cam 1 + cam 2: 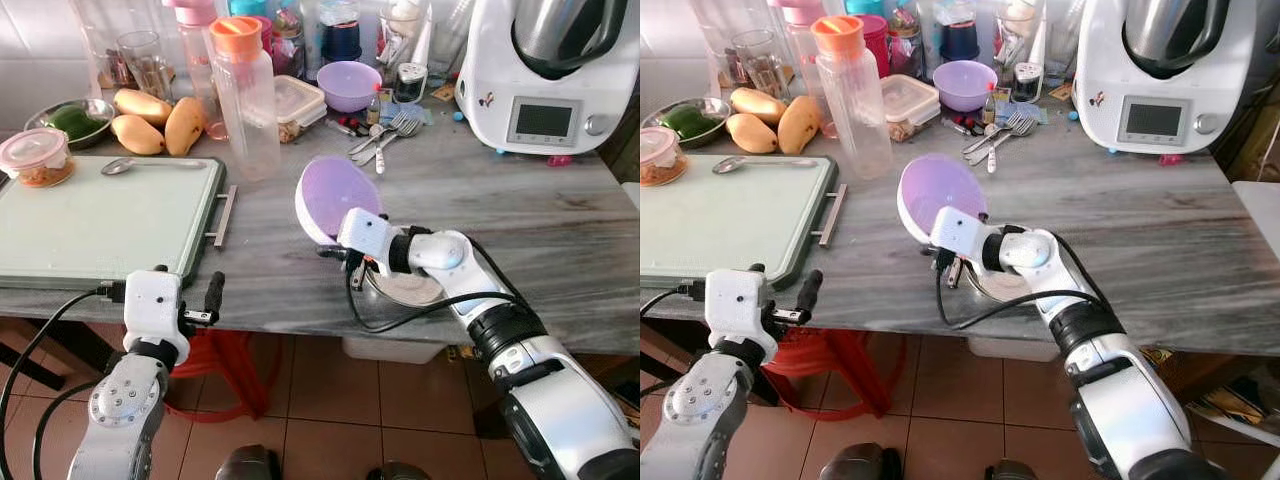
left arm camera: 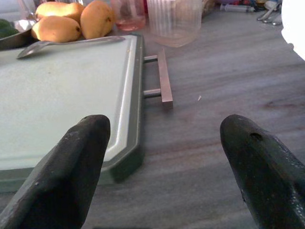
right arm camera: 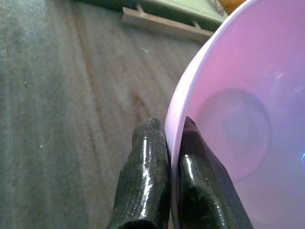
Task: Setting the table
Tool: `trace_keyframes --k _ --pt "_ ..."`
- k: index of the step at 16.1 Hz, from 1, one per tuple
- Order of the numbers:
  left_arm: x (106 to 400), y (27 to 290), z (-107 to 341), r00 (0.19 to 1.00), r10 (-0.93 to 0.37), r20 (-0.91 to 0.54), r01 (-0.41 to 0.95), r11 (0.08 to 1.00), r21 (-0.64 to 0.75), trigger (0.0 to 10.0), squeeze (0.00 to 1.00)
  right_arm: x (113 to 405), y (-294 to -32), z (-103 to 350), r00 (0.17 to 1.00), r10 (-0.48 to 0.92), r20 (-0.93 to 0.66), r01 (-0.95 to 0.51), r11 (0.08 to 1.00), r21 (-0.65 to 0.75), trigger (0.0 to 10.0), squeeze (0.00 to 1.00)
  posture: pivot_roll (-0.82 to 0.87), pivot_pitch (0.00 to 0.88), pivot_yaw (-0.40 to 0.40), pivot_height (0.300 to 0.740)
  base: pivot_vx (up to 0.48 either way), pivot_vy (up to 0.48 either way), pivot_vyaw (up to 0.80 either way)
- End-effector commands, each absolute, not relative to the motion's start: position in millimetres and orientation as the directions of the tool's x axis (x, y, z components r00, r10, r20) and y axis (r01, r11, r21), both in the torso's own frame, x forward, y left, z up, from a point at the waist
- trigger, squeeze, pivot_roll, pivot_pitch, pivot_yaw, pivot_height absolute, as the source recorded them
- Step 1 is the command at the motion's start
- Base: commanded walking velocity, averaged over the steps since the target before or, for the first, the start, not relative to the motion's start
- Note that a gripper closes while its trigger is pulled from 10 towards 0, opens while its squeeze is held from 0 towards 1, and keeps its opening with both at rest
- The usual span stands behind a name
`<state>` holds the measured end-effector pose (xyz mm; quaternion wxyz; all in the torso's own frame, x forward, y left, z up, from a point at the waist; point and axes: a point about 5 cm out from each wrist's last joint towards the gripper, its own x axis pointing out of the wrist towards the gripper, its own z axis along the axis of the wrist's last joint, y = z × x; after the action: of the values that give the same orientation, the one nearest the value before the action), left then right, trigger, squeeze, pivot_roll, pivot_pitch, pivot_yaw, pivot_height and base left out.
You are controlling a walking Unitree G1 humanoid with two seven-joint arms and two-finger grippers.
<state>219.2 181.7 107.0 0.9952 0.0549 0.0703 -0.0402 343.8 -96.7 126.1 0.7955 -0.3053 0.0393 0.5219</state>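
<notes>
My right gripper (image 3: 172,129) is shut on the rim of a purple bowl (image 1: 335,195), one finger inside and one outside. The bowl is tilted up on edge above the grey marble counter (image 1: 540,220), with its hollow facing me. Under the right wrist a shallow steel dish (image 1: 408,290) lies near the counter's front edge. The left gripper (image 2: 164,133) is open and holds nothing. It hovers at the front edge beside the near right corner of a pale green tray (image 1: 100,215). A spoon (image 1: 150,165) lies at the tray's far side.
At the back stand a second purple bowl (image 1: 348,85), forks (image 1: 385,135), an orange-capped bottle (image 1: 245,95), mangoes (image 1: 150,120) and a lidded tub (image 1: 38,157). A white kitchen machine (image 1: 545,70) fills the back right. The tray's metal handle (image 1: 225,215) sticks out right.
</notes>
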Motion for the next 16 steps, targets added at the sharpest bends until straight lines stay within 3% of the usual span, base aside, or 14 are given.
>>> trace_keyframes --k 1,16 --pt "218.4 181.8 107.7 0.986 -0.068 -0.154 0.085 0.991 0.107 10.0 0.00 342.7 -99.2 126.6 0.447 0.807 -0.386 -0.853 0.255 -0.455 10.0 0.97 0.07 0.037 0.050 0.740 0.000 0.000 0.00" --pt "226.2 178.2 102.0 0.983 -0.062 -0.174 0.079 0.993 0.088 10.0 0.00 355.3 -103.9 161.7 0.528 0.797 -0.292 -0.759 0.290 -0.582 10.0 1.00 0.05 0.003 0.044 0.740 0.000 0.000 0.00"
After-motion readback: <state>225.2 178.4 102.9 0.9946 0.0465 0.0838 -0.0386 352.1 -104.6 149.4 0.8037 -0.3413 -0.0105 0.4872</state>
